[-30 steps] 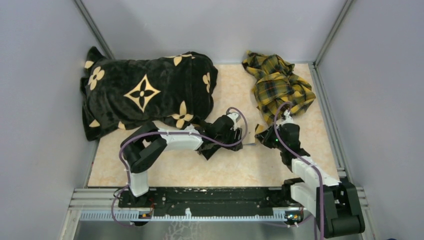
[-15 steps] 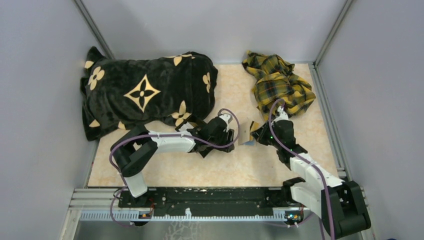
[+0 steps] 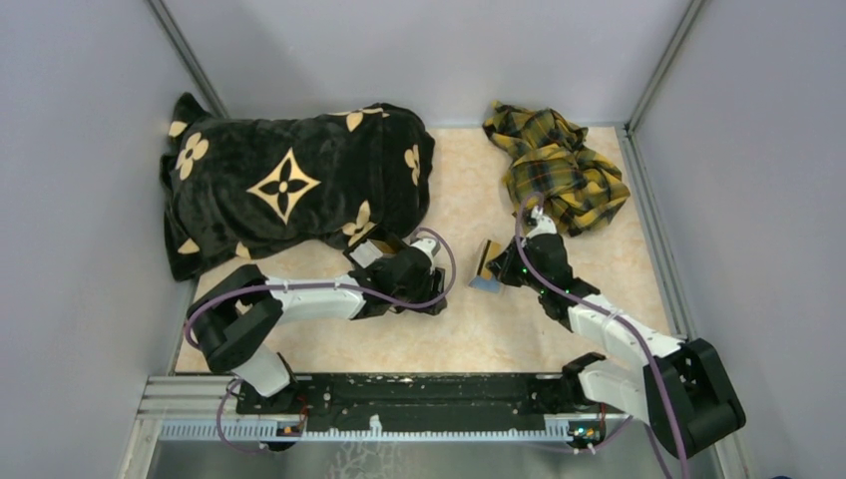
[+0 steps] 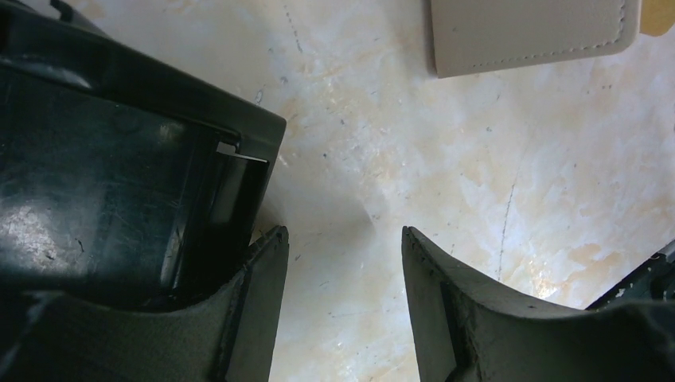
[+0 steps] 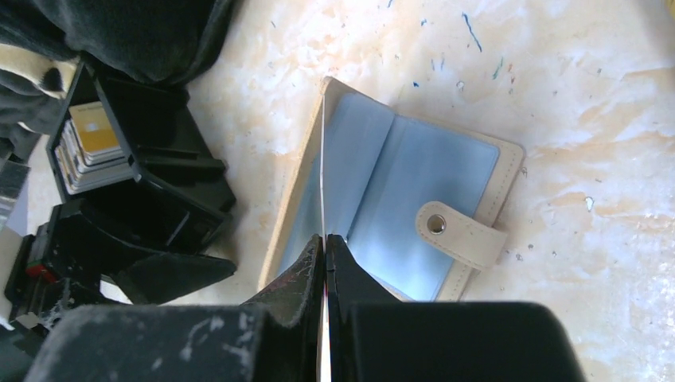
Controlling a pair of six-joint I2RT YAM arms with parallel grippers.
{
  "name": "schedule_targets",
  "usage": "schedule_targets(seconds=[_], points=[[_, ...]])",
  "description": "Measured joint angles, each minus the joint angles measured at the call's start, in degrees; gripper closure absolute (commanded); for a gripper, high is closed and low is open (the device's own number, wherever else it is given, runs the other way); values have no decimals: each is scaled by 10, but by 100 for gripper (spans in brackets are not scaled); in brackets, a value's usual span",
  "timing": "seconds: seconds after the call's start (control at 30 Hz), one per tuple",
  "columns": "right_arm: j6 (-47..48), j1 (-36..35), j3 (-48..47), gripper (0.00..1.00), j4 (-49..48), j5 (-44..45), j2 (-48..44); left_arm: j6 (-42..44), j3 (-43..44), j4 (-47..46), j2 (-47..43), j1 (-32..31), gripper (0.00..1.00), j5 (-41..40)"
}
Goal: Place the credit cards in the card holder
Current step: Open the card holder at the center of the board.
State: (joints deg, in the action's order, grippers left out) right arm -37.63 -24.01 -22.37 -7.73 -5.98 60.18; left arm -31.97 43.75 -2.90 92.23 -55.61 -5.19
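At table centre-left, left gripper (image 4: 342, 239) hangs open, fingers apart over table (image 4: 477, 199), beside black tray (image 5: 171, 183) of stacked cards (image 5: 94, 143). Just right: tan card holder (image 5: 430, 183) lies unfolded, blue lining up. Right gripper (image 5: 325, 243) pinches one card (image 5: 322, 159) edge-on above it.

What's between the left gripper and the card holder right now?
Nothing but bare tabletop between left gripper and card holder, seen in the left wrist view.

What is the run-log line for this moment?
left gripper: open, empty | right gripper: shut on thin sheet, edge-on, card or sleeve unclear | card holder: open | black tray: holds cards
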Motion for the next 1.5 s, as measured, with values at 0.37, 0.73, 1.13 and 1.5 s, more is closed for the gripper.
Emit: schedule_targets(seconds=[0.37, 0.73, 1.13, 1.5], points=[[11, -46, -31, 100, 5, 37, 44, -9, -10, 26, -21, 0, 38, -15], [21, -74, -83, 100, 5, 55, 104, -11, 0, 49, -28, 0, 38, -21], [30, -101, -120, 100, 5, 69, 164, 6, 87, 88, -28, 4, 37, -40], [40, -112, -154, 100, 5, 77, 202, 46, 182, 119, 1, 4, 37, -66]])
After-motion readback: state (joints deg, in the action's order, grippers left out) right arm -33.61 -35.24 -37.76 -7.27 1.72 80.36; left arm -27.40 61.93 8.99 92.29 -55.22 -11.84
